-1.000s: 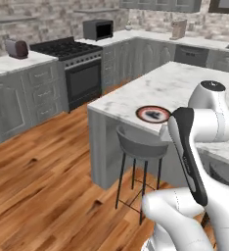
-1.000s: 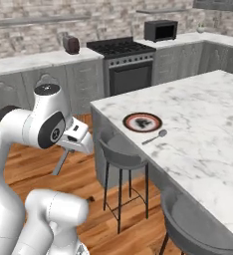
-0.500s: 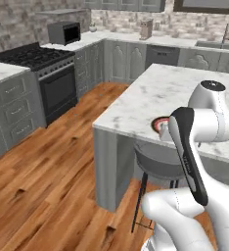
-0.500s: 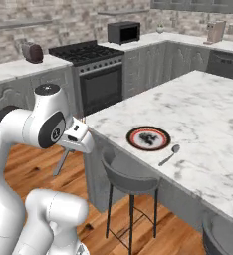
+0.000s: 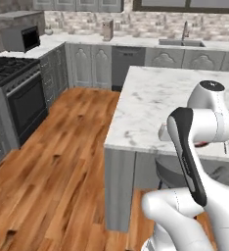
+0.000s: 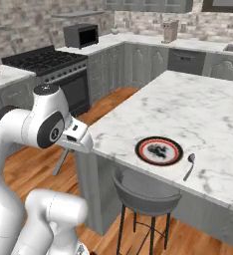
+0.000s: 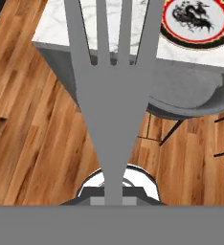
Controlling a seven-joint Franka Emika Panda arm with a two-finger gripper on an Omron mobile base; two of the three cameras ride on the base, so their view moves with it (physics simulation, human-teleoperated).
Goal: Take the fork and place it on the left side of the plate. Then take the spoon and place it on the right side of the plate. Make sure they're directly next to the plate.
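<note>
My gripper is shut on the fork, which hangs below the hand, off the left corner of the island and over the floor. In the hand view the fork looms large, its four tines pointing up toward the counter edge. The plate, white with a red rim and a dark pattern, lies near the island's front edge; it sits at the top right of the hand view. The spoon lies just right of the plate, bowl away from the edge.
A grey stool stands under the counter edge below the plate and appears beneath it in the hand view. The marble island stretches back to the right. A stove stands at the left wall, across the wooden floor.
The whole picture has shifted as the base drove: the island and plate now lie closer and more to the right. The arm keeps its pose with the fork still held.
</note>
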